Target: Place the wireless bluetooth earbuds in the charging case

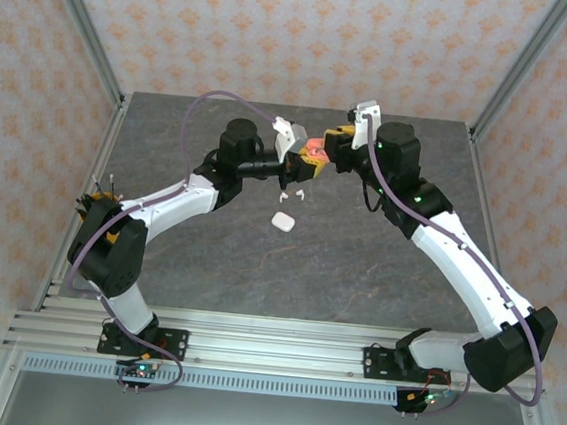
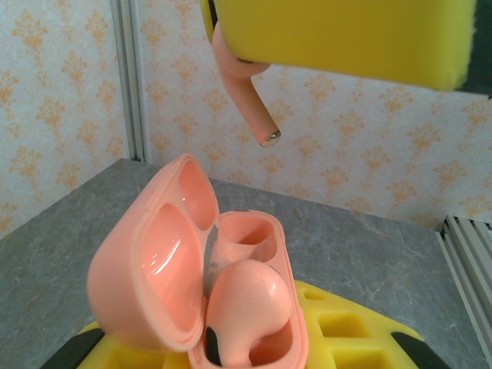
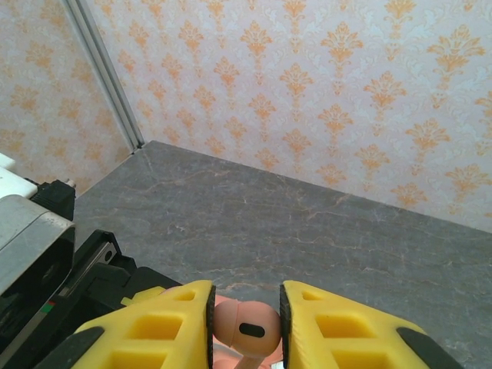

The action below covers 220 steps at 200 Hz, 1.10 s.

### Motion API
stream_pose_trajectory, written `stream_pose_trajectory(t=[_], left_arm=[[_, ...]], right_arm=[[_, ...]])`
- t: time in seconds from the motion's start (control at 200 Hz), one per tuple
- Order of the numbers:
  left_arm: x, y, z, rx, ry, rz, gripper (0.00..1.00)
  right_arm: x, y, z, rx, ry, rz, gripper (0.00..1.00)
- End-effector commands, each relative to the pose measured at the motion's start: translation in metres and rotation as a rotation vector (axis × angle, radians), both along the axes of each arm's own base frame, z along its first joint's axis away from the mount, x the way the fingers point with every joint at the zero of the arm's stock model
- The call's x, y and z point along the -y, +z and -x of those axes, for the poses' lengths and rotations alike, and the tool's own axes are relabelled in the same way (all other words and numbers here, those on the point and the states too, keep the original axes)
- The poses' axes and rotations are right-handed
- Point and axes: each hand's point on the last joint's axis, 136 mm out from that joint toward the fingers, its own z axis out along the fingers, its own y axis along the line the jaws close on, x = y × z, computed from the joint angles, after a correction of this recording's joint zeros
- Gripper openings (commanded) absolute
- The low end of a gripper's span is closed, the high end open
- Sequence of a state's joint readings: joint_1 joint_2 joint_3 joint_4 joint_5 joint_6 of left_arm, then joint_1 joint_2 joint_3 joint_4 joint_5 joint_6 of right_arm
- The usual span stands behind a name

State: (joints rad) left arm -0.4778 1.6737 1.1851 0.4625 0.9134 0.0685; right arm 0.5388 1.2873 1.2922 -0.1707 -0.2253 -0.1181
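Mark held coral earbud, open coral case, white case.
held coral earbud (image 2: 246, 96), left wrist view, on its stem.
open coral case (image 2: 150, 265), left wrist view, on the lid.
white case (image 1: 283, 221), top external view, its middle.

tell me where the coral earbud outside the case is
In the left wrist view, the coral-pink stemmed earbud is pinched in the right end effector, hanging stem-down above the open coral-pink plastic charging case that the left end effector holds.

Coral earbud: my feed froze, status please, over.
Left gripper shut on open coral case. Right gripper holds coral earbud stem-down above it. One slot free, nothing between.
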Motion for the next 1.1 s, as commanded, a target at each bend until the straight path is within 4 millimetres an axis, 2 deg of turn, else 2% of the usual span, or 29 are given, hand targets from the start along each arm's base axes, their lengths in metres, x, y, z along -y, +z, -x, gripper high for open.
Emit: stream_pose_trajectory(t=[0.0,0.756,1.096], left_arm=[[0.004,0.027,-0.001,0.065,-0.022,0.050,0.00],[0.002,0.031,-0.004,0.073,-0.011,0.052,0.00],[0.002,0.033,-0.003,0.073,-0.015,0.060,0.00]], right_arm=[[0.003,0.013,0.005,0.055,-0.007,-0.008,0.27],[0.004,-0.006,-0.001,0.018,-0.029,0.013,0.27],[0.003,-0.009,-0.007,0.016,-0.041,0.008,0.26]])
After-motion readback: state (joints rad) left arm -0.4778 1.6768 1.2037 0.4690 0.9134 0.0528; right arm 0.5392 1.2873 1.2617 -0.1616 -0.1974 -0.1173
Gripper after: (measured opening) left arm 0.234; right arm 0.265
